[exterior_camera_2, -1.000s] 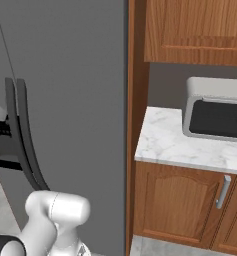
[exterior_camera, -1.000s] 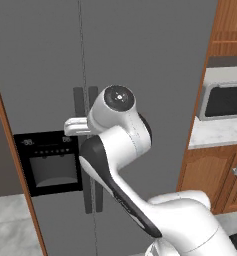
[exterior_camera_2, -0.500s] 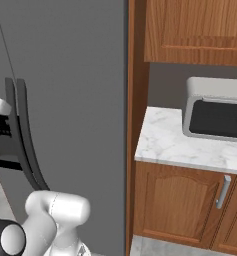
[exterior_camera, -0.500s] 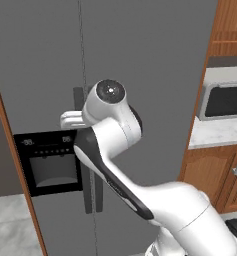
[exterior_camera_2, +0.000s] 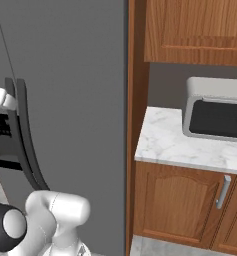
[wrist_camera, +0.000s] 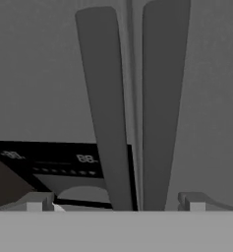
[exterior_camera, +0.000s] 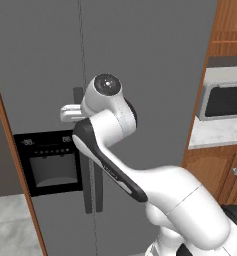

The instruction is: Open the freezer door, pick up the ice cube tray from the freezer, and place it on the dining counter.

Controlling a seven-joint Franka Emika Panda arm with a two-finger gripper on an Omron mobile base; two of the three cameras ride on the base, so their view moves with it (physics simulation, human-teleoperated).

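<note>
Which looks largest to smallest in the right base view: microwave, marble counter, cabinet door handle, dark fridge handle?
1. Marble counter.
2. Microwave, not far behind it.
3. Dark fridge handle; it stands nearer the camera, so this rank is unsure.
4. Cabinet door handle.

The arm (exterior_camera: 115, 150) has leaned further left toward the freezer door (exterior_camera: 45, 75) handles.

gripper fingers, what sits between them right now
In the hand view, the two fingertips stand wide apart with both dark door handles between them: the freezer door's handle and the neighbouring door's handle, plus the seam between the doors.
</note>
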